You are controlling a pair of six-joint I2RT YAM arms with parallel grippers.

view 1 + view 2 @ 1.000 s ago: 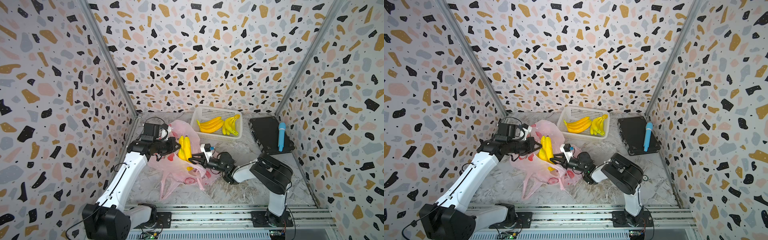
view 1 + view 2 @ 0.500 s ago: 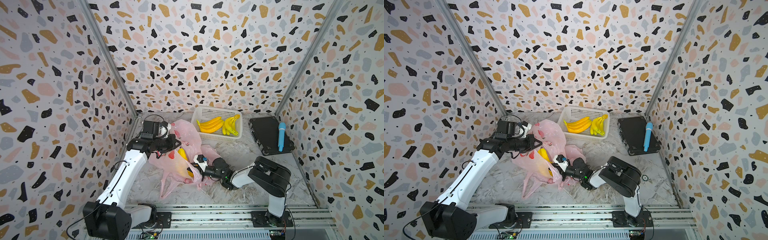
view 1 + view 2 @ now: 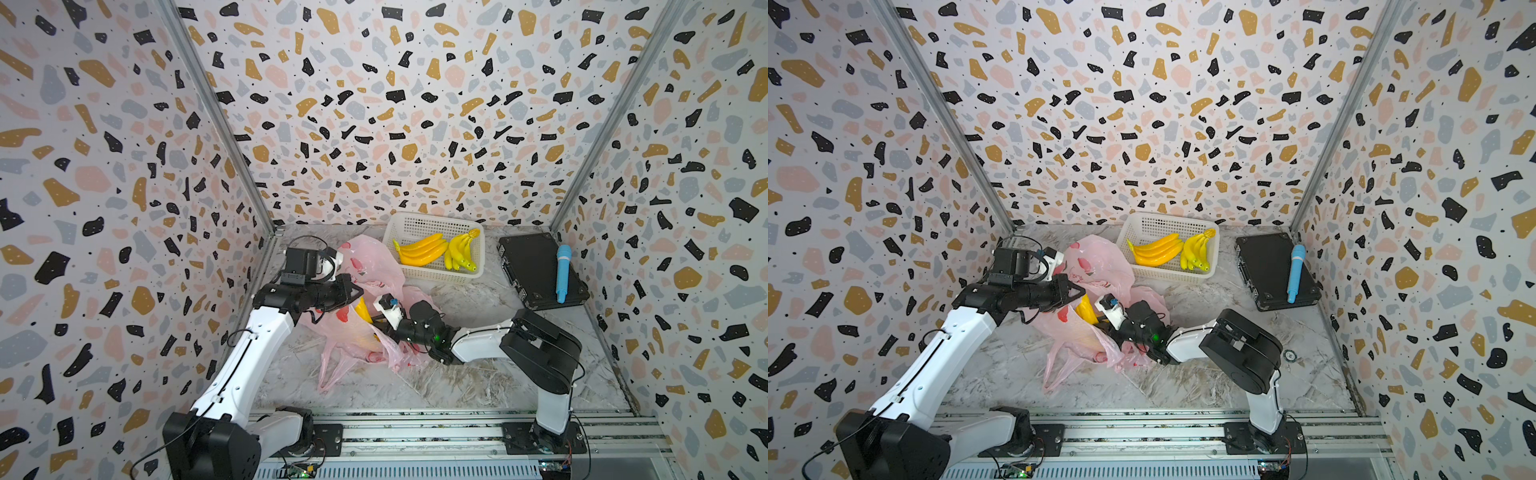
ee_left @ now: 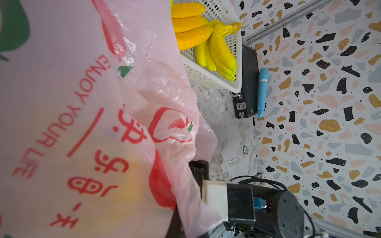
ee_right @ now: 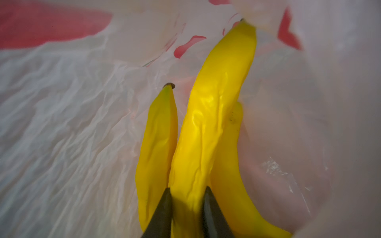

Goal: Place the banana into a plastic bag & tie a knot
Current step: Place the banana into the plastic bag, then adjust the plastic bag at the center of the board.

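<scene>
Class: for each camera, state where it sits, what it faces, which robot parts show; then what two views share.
Top views: high at the front, looking down toward the back wall; left arm and right arm show, left gripper pinching the plastic bag.
Left wrist: on the left arm, against the bag, facing the basket and case; the right arm's wrist shows.
Right wrist: on the right arm, inside the bag, facing the banana; right gripper clamps it.
Shared: basket, in top and left wrist views.
</scene>
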